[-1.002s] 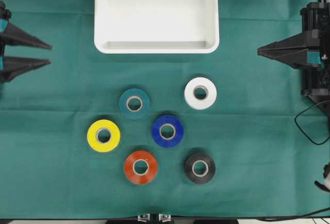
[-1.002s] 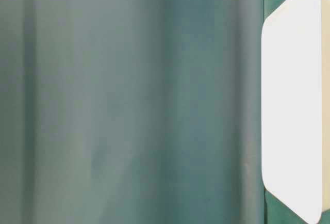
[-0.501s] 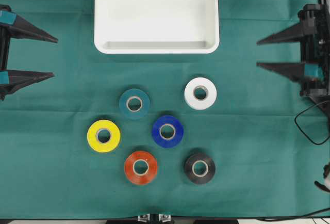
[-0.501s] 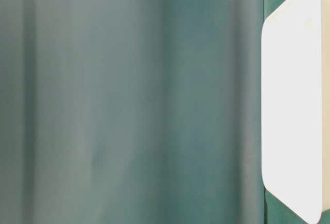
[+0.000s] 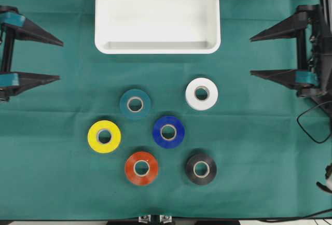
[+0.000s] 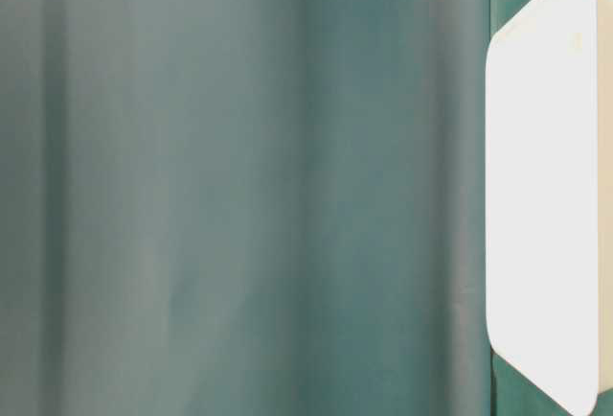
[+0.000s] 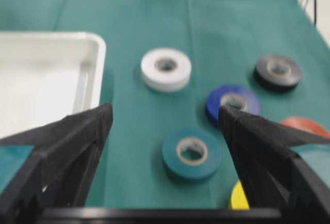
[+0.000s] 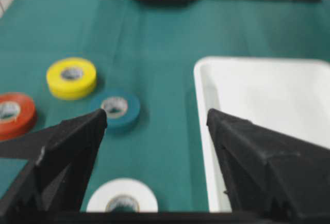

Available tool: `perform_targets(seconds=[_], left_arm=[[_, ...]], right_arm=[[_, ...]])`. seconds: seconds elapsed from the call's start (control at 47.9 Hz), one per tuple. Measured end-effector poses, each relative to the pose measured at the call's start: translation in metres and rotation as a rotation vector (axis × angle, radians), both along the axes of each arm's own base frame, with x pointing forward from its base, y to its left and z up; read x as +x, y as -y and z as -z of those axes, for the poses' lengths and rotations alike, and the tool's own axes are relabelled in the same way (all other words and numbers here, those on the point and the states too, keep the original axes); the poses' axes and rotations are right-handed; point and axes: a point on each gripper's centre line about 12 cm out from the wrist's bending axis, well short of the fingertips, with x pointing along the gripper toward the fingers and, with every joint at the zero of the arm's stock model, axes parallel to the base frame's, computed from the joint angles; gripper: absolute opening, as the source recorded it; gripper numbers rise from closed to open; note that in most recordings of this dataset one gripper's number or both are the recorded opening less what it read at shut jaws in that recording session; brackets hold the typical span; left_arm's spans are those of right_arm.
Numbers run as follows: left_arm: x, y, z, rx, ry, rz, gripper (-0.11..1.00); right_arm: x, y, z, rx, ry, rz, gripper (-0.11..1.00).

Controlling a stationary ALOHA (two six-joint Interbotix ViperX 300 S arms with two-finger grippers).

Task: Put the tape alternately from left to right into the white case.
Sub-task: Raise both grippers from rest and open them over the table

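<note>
Several tape rolls lie flat on the green cloth: teal (image 5: 135,103), white (image 5: 202,94), yellow (image 5: 104,136), blue (image 5: 168,131), red-orange (image 5: 141,168) and black (image 5: 201,169). The white case (image 5: 157,47) sits empty at the top centre. My left gripper (image 5: 59,60) stands open at the left edge, holding nothing; the left wrist view shows the teal roll (image 7: 192,153) ahead between its fingers. My right gripper (image 5: 252,55) stands open at the right edge, also empty, with the white roll (image 8: 122,199) and the case rim (image 8: 205,126) ahead of it.
A black cable (image 5: 311,126) loops on the cloth at the right edge. The table-level view shows only blurred green cloth and the white case's side (image 6: 541,186). Green cloth lies bare between each gripper and the rolls.
Both grippers have opened wide from nearly shut. Each has also shifted slightly inward toward the middle. The rolls and the case have not moved.
</note>
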Motion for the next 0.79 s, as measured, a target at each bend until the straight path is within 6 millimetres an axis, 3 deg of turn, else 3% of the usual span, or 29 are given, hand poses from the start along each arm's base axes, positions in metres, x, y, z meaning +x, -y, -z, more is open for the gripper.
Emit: perform_targets(seconds=[0.793], left_arm=[[0.053, -0.006, 0.046, -0.043, -0.431, -0.050, 0.57]], right_arm=[[0.064, 0.000, 0.032, 0.033, -0.347, 0.014, 0.89]])
